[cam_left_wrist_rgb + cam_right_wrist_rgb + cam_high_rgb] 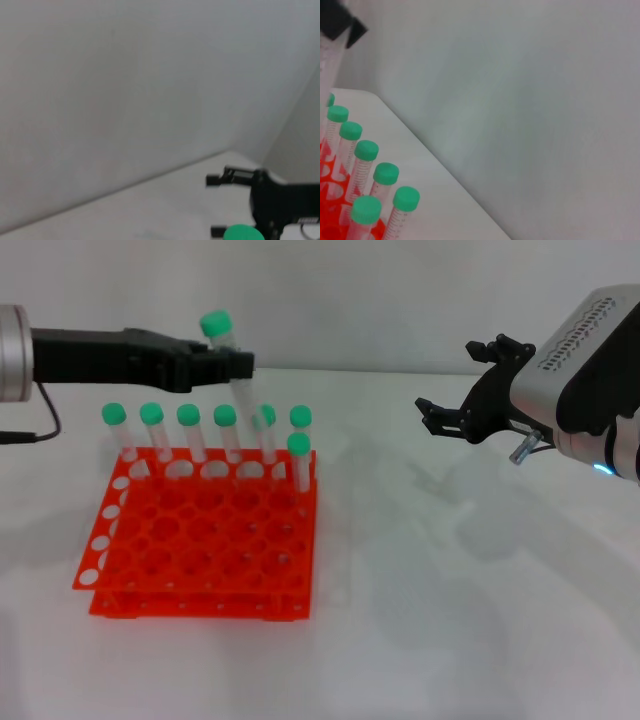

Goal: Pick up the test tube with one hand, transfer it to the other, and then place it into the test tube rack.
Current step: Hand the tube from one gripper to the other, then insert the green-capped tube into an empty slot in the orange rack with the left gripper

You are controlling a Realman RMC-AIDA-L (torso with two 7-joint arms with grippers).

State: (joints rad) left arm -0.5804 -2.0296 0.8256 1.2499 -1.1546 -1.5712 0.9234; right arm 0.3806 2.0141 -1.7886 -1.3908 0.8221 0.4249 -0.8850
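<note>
My left gripper (240,365) is shut on a test tube (216,325), a clear tube with a green cap. It holds the tube tilted above the back row of the orange-red rack (200,565), with the lower end in the air above the standing tubes. The tube's cap also shows in the left wrist view (242,233). My right gripper (447,382) is open and empty, raised above the table well right of the rack. It also shows far off in the left wrist view (213,205). In the right wrist view the left gripper (340,22) and the held tube (327,65) show over the rack (327,200).
Several green-capped tubes (188,435) stand in the rack's back row, and one (298,462) stands just in front of them at the right end; they also show in the right wrist view (365,165). The white table (450,590) stretches right of the rack, with a wall behind.
</note>
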